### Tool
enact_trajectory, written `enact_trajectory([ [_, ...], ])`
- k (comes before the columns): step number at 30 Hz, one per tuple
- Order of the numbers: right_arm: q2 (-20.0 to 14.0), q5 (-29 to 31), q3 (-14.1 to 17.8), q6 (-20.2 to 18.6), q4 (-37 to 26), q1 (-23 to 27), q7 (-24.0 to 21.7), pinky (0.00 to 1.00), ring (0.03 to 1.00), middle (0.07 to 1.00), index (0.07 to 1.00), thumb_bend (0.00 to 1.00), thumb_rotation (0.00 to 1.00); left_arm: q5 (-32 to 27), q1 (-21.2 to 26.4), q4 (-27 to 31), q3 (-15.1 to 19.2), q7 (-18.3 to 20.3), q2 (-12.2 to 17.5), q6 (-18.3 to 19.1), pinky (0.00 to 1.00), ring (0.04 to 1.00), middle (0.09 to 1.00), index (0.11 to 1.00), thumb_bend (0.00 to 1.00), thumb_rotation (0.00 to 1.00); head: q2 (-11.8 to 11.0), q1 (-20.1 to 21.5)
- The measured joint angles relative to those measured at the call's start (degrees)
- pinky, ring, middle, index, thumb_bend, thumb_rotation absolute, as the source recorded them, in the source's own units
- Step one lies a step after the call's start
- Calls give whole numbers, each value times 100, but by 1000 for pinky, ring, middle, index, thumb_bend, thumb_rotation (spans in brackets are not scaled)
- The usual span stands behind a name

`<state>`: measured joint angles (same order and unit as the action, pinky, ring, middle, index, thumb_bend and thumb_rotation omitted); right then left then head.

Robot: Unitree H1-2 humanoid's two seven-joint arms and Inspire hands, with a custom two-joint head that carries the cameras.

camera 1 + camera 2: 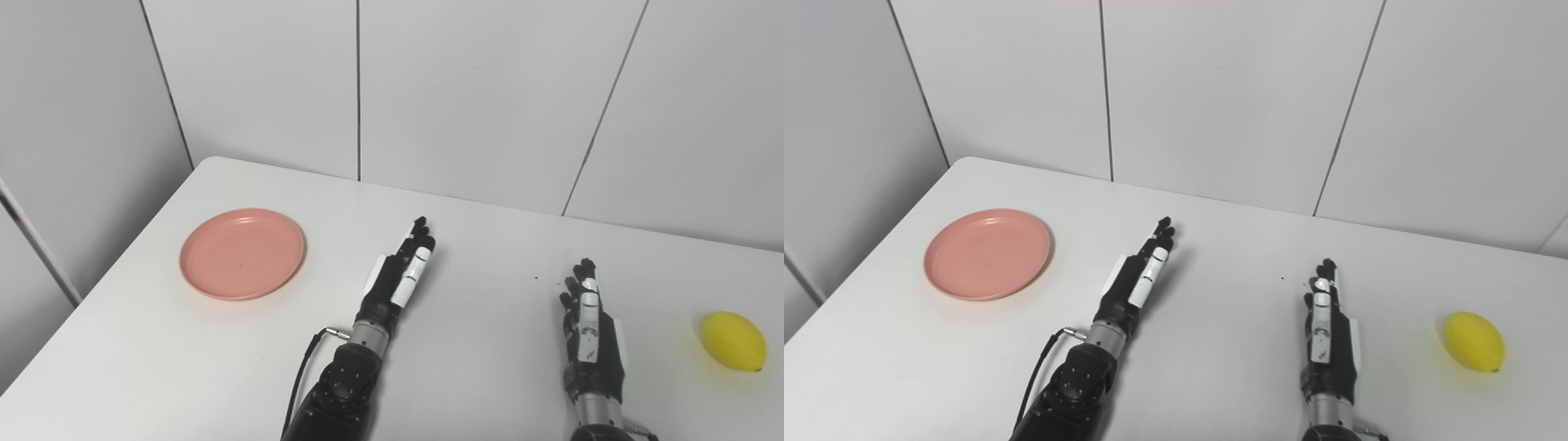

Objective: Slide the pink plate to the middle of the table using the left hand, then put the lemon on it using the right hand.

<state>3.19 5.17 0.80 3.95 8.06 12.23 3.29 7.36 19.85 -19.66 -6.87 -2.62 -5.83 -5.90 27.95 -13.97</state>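
Two hands lie over the white tabletop (478, 380), neither holding anything. The pink plate (242, 253) sits far left, well apart from the left hand (399, 275), whose fingers (419, 236) stretch straight. The right hand (589, 331) is likewise extended, its fingers slightly spread. The lemon (733, 340) rests far right, clear of it.

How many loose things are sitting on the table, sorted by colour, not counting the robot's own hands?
Pink: 1, the pink plate
Yellow: 1, the lemon
Total: 2
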Motion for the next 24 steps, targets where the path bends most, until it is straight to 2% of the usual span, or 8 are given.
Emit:
enact_trajectory([
  [5,-63,44,36,6,36,1,-35,1000,987,978,977,624,991,1,113,-244,40,-65,-95,-280,996,983,982,977,523,1000,-44,-54],
  [12,-63,55,72,88,146,43,-31,1000,977,968,967,641,988,6,161,-356,75,-75,-130,-388,1000,984,985,982,522,1000,-132,-54],
  [24,-65,46,79,213,196,62,-33,1000,979,965,969,615,999,-3,217,-461,154,-130,-171,-460,989,979,980,979,520,1000,-238,-89],
])
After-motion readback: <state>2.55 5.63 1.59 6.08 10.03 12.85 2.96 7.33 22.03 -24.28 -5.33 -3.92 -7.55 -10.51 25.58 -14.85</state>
